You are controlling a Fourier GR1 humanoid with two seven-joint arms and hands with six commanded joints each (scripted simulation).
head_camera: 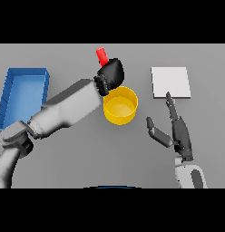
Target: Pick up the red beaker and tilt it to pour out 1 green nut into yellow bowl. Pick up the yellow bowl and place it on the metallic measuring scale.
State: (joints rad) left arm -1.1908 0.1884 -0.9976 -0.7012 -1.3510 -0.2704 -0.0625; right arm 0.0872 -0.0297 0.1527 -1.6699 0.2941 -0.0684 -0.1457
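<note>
Left hand: our left hand (112,72) is up above the yellow bowl. We see only its dark back, but the fingers are closed round the red beaker.
Red beaker: the red beaker (101,55) pokes out from behind our left hand, on the far side of it. Only its top part shows. The hand is wrapped round it.
Yellow bowl: the yellow bowl (120,106) sits on the grey table (87,154), just under and near our left hand. It stands upright. It is off to the left of our right fingers, with a gap between.
Right hand: our right hand (180,131) is low on the right side. Its fingers are straight and spread, thumb out to the left. It holds nothing.
Scale: the pale flat scale (171,82) lies just past the tip of our longest right finger.
Blue tray: the blue tray (23,72) is far off to the left, well apart from both hands.
</note>
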